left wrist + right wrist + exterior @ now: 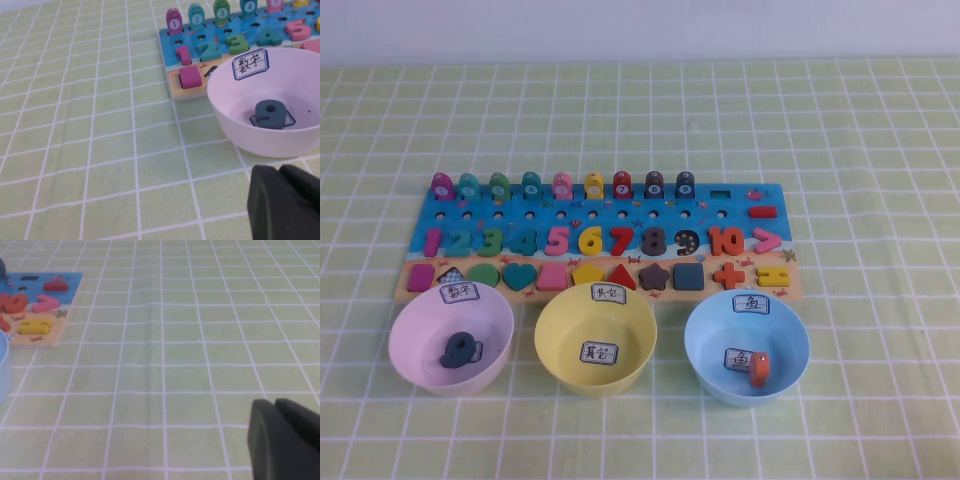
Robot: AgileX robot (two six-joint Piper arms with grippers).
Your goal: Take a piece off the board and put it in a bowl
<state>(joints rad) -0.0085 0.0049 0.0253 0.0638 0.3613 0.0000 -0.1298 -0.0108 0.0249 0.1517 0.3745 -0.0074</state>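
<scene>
The blue-and-tan board (pixel 595 215) lies across the middle of the table. The magenta block (pixel 420 277) sits in the board's front row at the far left; it also shows in the left wrist view (pixel 190 77). The pale yellow bowl (pixel 560 345) with two white labels stands in front of the board, between the pink and blue bowls, and is empty. Neither arm shows in the high view. My left gripper (pixel 280 172) is shut and empty, near the pink bowl's front. My right gripper (pixel 274 405) is shut and empty over bare cloth, right of the board.
A pink bowl (pixel 420 325) at the left holds a dark grey number piece (pixel 458 349). A light blue bowl (pixel 790 345) at the right holds an orange piece (pixel 758 368). A green checked cloth (pixel 880 150) covers the table.
</scene>
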